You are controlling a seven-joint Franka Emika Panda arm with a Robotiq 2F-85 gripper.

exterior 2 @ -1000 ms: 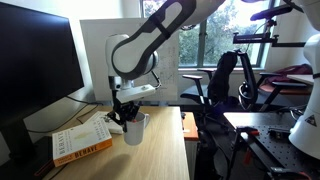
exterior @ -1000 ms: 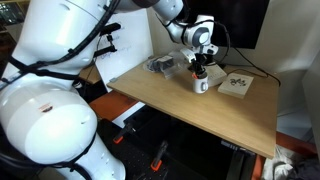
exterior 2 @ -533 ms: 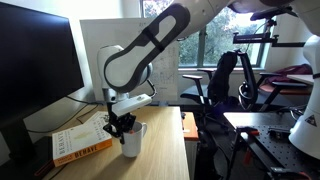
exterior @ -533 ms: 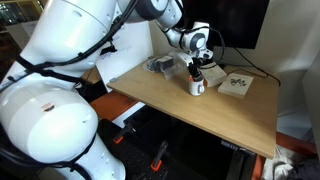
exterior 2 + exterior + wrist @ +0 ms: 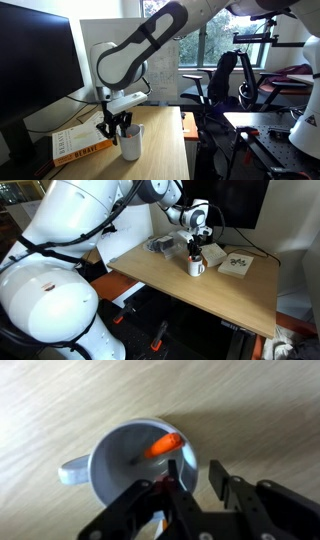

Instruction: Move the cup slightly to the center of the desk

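The white cup (image 5: 120, 460) stands upright on the tan wooden desk (image 5: 60, 400), with its handle to the left in the wrist view and an orange-red patch inside. It also shows in both exterior views (image 5: 197, 268) (image 5: 130, 146). My gripper (image 5: 192, 478) is right above it and straddles the rim, one finger inside the cup and one outside. A strip of wood shows between the cup wall and the outer finger, so the jaws are apart. The gripper also shows in both exterior views (image 5: 195, 248) (image 5: 117, 128).
An orange-spined book (image 5: 80, 146) lies beside the cup. A flat white booklet (image 5: 237, 265) lies near the monitor (image 5: 240, 200). Grey clutter (image 5: 160, 245) sits at the desk's back by a white board (image 5: 125, 235). Bare desk (image 5: 190, 300) stretches toward the near edge.
The gripper and the cup have moved together a short way along the desk and down. The cup now rests on the wood.
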